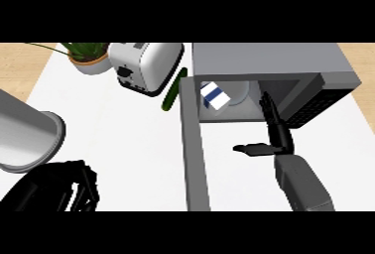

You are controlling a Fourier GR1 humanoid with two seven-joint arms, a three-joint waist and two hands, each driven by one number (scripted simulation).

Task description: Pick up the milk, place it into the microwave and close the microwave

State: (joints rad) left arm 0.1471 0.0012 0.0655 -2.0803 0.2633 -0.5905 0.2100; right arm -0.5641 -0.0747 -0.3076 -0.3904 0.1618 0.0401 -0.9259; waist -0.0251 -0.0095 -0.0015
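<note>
Milk (214, 95) inside microwave (293, 59), fingers (268, 106) alongside (apart)

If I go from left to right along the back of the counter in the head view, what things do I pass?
Potted plant → toaster → long green vegetable → milk, inside the microwave → right hand, at the microwave's opening.

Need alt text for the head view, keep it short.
The milk carton sits inside the open microwave, whose door stands out toward the viewer; the right hand, fingers straight, is at the opening. The left hand shows at lower left; a toaster, potted plant and green vegetable sit left of the microwave.
</note>
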